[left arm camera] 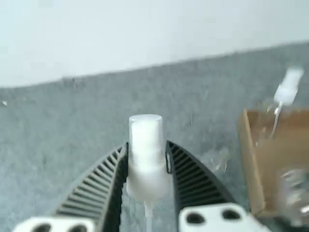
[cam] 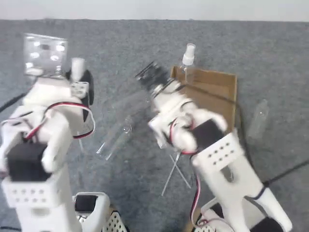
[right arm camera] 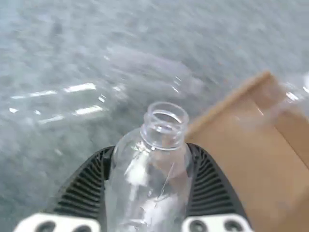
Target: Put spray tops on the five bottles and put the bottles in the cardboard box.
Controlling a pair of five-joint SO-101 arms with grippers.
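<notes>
Pinching spray top (left arm camera: 145,154) snug between left jaws, dip tube hanging below. Clamping open-necked clear bottle (right arm camera: 154,164) by upper body in right jaws, cardboard box (right arm camera: 251,159) just beside. Judging both v. light, thin plastic: bottle slick & squashy, so gripping high near stiffer neck w/o over-squeezing; treating tube as bendy, easily kinked. Reading both grips & bare neck from wrist views. Picking up from high view a loose bottle (cam: 116,135) lying on surface betw. both jaws, plus capped bottle (cam: 188,60) standing in box beyond right jaws.

Grey felt tabletop (cam: 120,43), pale wall (left arm camera: 145,34)
</notes>
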